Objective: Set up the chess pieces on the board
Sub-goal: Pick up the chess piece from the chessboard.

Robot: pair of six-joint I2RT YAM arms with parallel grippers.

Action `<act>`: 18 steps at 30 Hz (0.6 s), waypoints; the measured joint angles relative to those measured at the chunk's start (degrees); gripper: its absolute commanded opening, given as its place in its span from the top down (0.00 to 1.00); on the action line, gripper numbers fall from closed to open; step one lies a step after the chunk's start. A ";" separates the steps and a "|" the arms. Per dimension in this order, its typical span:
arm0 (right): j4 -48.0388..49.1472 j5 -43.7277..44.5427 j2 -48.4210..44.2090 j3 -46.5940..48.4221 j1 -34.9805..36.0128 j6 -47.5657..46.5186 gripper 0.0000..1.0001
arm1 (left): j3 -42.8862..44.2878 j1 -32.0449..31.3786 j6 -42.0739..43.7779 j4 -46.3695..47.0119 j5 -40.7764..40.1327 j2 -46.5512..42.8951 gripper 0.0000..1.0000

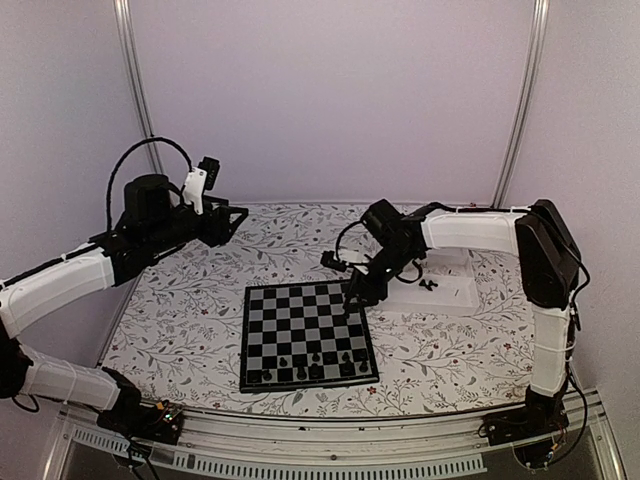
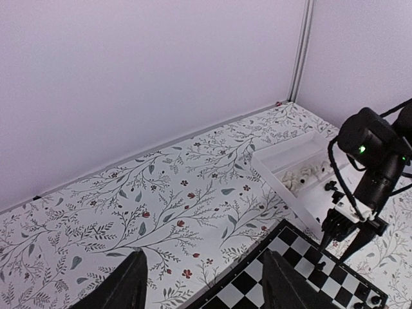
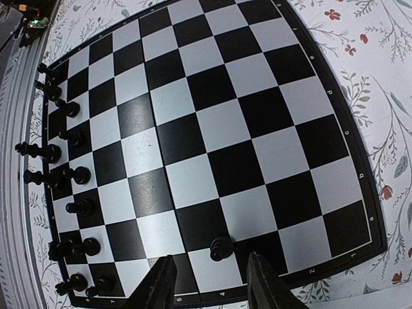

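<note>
**Desk:** What's closest to the arm bases?

**Me:** I've got the flat black-and-grey checked chessboard [image 1: 300, 310] lying on the floral-printed table cover [image 1: 180, 310]. Small black chess figurines [image 1: 316, 357] stand along its two nearest rows.

**Desk:** And your right arm?

**Me:** My right gripper [image 1: 352, 298] hangs low over the far right part of the board. On its wrist camera I see the two dark fingers [image 3: 161, 286] parted. A single small black pawn [image 3: 220, 248] stands upright just ahead of the tips, close to the board's right edge. It touches neither finger.

**Desk:** Past the board?

**Me:** Just beside it on the right lies the shallow white rectangular tray [image 1: 455, 298], with a few loose black pieces [image 1: 428, 285] inside. My left wrist camera picks up little white pieces [image 2: 302, 175] in that tray too.

**Desk:** Left arm?

**Me:** My left gripper [image 2: 205, 273] is raised over the far left of the table, well apart from the board, with its fingers spread wide. Behind it all I see the plain pale back wall [image 1: 330, 100].
</note>
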 measured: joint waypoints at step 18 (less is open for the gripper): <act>-0.46 4.72 4.92 2.03 2.45 1.25 0.91 | 0.00 0.00 0.04 0.00 0.02 -0.28 0.37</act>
